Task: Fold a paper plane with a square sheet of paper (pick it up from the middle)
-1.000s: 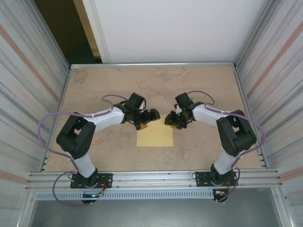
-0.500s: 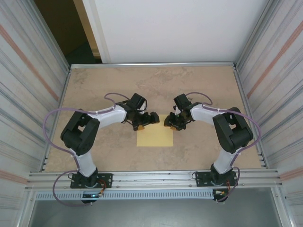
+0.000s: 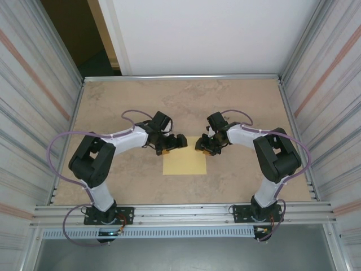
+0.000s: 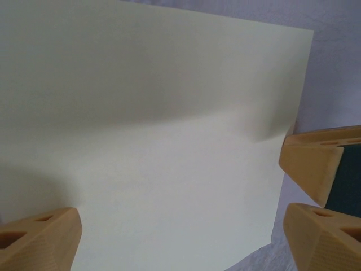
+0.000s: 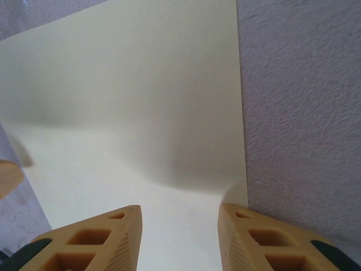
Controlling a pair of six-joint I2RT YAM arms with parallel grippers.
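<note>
The pale-yellow square sheet of thin paper (image 3: 184,162) lies where it did a second ago, on the middle of the mottled beige stone-patterned desk (image 3: 113,101), between the two arms. The left hand has since crept a little, and the left arm's elbow has drawn in. The sheet is plain and matte. It is mostly flat, with a soft shaded swell across it in both wrist views and no sharp crease. The left hand (image 3: 174,144) is over the far left corner, spread wide and released. Its tan wedge-shaped fingers (image 4: 36,240) straddle the paper without clamping it. The right hand (image 3: 202,145) is at the far right corner. Its hollow-celled, rib-faced fingers (image 5: 93,243) stand partly apart with the sheet's edge showing in the gap, clenched on nothing. Ribbed metal walls (image 3: 34,113) flank the desk.
</note>
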